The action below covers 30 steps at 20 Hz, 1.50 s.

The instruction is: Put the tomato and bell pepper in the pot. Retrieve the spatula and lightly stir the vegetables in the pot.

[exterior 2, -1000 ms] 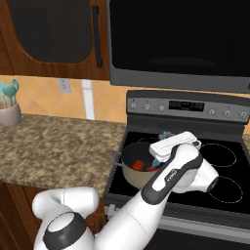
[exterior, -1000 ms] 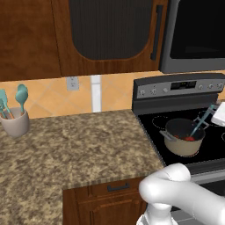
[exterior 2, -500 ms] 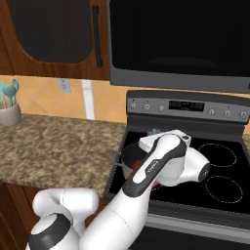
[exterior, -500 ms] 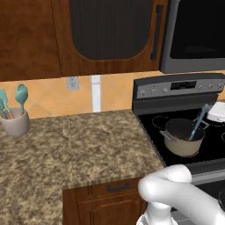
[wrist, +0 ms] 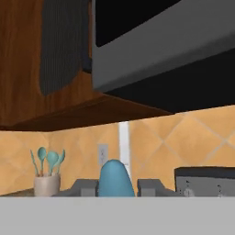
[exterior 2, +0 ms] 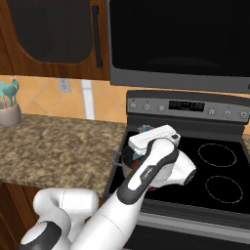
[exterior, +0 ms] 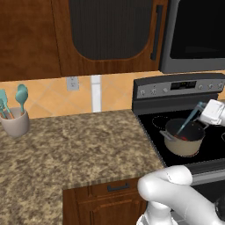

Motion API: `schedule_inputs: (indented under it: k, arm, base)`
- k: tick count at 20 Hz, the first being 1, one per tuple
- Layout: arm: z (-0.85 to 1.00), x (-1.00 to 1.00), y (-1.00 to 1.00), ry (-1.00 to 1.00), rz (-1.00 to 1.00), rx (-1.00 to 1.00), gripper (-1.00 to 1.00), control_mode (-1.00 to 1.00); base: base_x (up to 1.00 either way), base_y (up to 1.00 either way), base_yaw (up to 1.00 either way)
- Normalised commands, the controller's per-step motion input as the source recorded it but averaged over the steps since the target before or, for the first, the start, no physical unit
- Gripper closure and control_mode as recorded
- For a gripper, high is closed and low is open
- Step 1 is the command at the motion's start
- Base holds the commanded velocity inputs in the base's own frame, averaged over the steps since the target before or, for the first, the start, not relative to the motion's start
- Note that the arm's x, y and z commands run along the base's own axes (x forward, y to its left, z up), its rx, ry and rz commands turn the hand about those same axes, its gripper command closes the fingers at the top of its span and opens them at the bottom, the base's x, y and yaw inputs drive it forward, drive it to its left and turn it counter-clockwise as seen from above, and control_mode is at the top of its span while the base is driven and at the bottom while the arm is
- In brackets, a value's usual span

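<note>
The cream-sided pot sits on the stove's front left burner. The light-blue spatula slants down into it, head inside near the left wall. My gripper is above the pot's right rim, shut on the spatula's handle end. In the hand view the blue handle stands between my fingertips. A thin red sliver shows low inside the pot; I cannot tell whether it is the tomato or the bell pepper. My forearm covers most of the pot in the right base view.
The black stovetop has bare burners to the right of the pot. A beige crock of teal spoons stands at the far left of the granite counter. The microwave hangs over the stove.
My hand has shifted a little left over the pot, sweeping the spatula with it. My forearm has swung across the pot in the right base view, and less red shows inside.
</note>
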Motion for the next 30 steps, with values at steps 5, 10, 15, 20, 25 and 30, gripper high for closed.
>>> schedule_inputs:
  k: [5,10,15,20,25,30]
  arm:
    - [0.00,0.19,0.00,-0.06,0.00,0.00,1.00,-1.00]
    - [0.00,0.06,-0.03,0.01,0.00,0.00,1.00,-1.00]
    - [-0.05,0.02,0.00,0.10,0.00,0.00,1.00,-1.00]
    - [-0.20,0.03,0.00,0.13,0.00,0.00,1.00,-1.00]
    - [-0.18,0.00,0.00,0.08,0.00,0.00,1.00,-1.00]
    - [-0.07,0.16,0.09,0.00,0.00,0.00,1.00,-1.00]
  base:
    - [0.00,0.00,0.00]
    - [0.00,0.00,0.00]
    - [0.00,0.00,0.00]
    - [0.00,0.00,0.00]
    - [0.00,0.00,0.00]
    - [0.00,0.00,0.00]
